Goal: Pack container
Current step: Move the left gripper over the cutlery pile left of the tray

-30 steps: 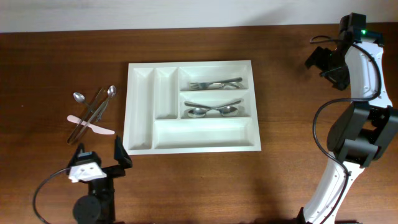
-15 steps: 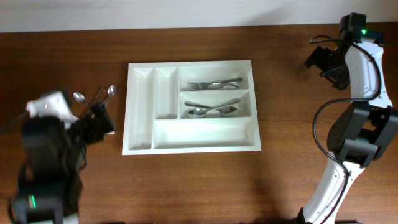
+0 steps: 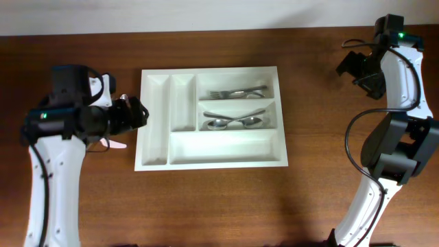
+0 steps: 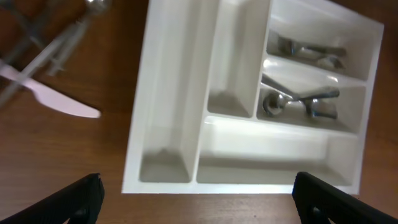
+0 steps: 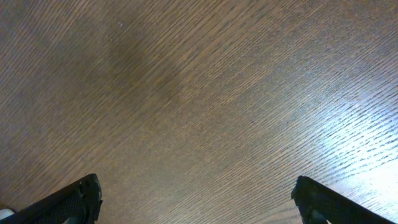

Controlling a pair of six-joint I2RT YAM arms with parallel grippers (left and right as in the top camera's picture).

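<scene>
A white cutlery tray (image 3: 156, 158) lies at the table's middle, with forks (image 3: 237, 91) in its top right compartment and spoons (image 3: 233, 121) in the one below; it also shows in the left wrist view (image 4: 168, 93). Loose cutlery lies left of the tray: a pale knife (image 4: 53, 99) and metal pieces (image 4: 59, 43), mostly hidden by my left arm in the overhead view. My left gripper (image 3: 136, 112) is open and empty, above the tray's left edge. My right gripper (image 3: 350, 65) is open and empty, over bare wood at the far right.
The table is dark brown wood. A white wall edge (image 3: 206, 14) runs along the back. The right arm's base (image 3: 298, 246) stands at the right side.
My left arm has risen from the front left edge and swung up over the loose cutlery, its gripper now at the tray's left edge. The right arm has not moved.
</scene>
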